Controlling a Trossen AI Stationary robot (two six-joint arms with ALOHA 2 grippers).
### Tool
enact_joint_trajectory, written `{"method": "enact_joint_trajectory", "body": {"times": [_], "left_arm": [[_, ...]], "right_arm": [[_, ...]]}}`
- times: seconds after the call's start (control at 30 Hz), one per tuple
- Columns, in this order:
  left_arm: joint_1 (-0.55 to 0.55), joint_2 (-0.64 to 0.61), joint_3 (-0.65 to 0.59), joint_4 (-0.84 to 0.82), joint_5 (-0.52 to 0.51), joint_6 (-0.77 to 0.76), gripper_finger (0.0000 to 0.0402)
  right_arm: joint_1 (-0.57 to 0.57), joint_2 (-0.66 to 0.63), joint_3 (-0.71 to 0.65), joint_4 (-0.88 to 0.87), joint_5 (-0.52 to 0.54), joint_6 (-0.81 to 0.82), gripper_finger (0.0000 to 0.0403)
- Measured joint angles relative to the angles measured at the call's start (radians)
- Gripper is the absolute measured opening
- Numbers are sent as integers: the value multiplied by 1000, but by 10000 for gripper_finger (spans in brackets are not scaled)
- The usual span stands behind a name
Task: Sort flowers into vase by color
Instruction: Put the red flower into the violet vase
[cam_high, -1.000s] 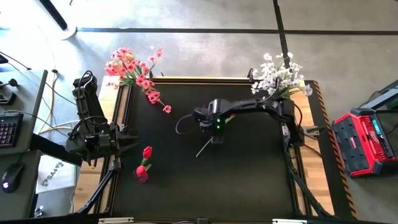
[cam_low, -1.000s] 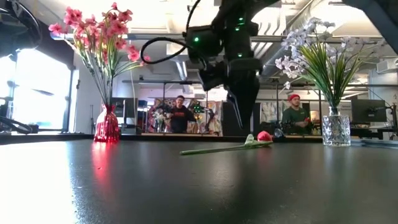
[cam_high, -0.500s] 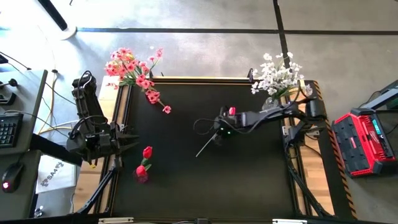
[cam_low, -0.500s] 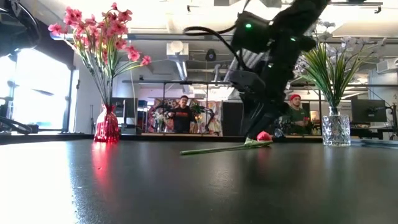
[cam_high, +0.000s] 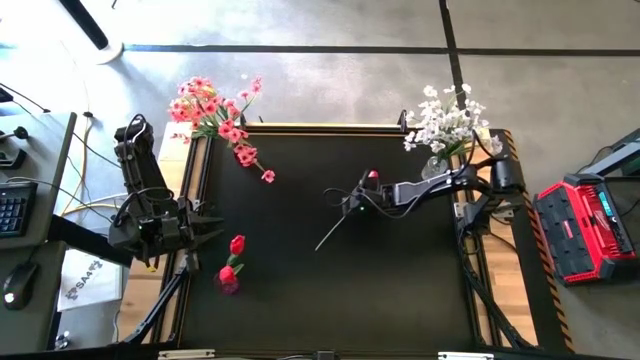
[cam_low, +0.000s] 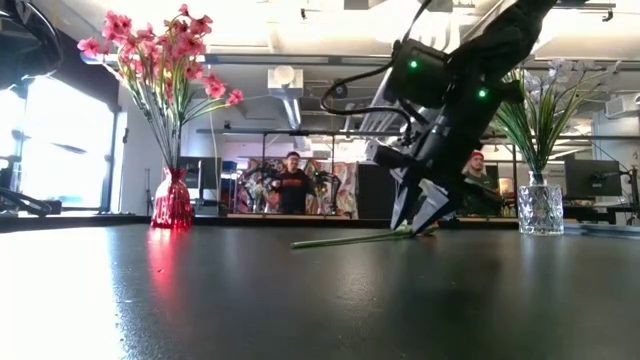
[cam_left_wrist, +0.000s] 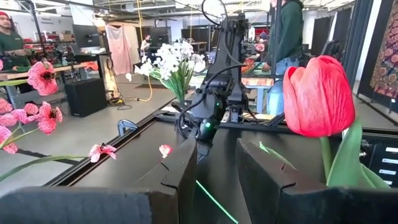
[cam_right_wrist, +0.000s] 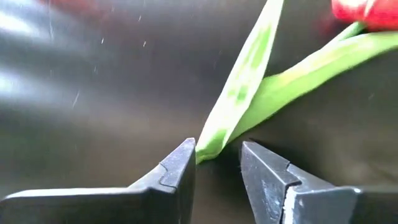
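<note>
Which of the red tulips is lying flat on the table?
The tulip at the table's middle, under the right end effector, lies flat. The other two tulips stand upright in a vase near the left end effector.

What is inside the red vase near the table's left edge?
Two red tulip buds stand in the red vase. Their stems inside it cannot be seen from above. The left gripper waits beside it.

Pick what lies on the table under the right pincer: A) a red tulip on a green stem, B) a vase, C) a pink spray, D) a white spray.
A: the right pincer is down over a red tulip whose green stem lies flat on the table, the base of its leaves between the open fingers.
</note>
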Motion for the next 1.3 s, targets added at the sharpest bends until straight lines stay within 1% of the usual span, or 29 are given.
{"method": "enact_joint_trajectory", "body": {"times": [0.2, 0.37, 0.47, 0.57, 0.73, 0.87, 1.03, 1.07, 1.2, 1.3], "left_arm": [[0, 2, 0, -1, 0, -7, 102], [0, 1, 0, 0, 0, 19, 102], [0, 1, 0, 1, 0, 19, 102], [0, 1, 0, 0, 0, 19, 102], [0, 1, 0, 1, 0, 53, 102], [0, 1, 0, 2, 0, 62, 102], [0, -3, 0, 9, 0, 57, 102], [0, -3, 0, 14, 0, 57, 102], [0, -3, 0, 51, 0, 59, 102], [0, -3, 2, 85, 0, 72, 102]], "right_arm": [[-33, 0, 0, 10, 40, 7, 113], [-56, 9, 1, 15, 51, -55, 113], [-70, 37, 3, 33, 47, -89, 113], [-87, 85, 7, 73, 17, -137, 113], [-91, 124, 10, 111, 40, -194, 109], [-88, 105, 4, 109, 38, -224, 81], [-76, 63, 2, 114, 35, -328, 15], [-70, 53, 1, 111, 32, -360, 8], [-38, 12, -2, 106, 27, -453, 7], [2, -30, -2, 141, 65, -507, 2]]}}
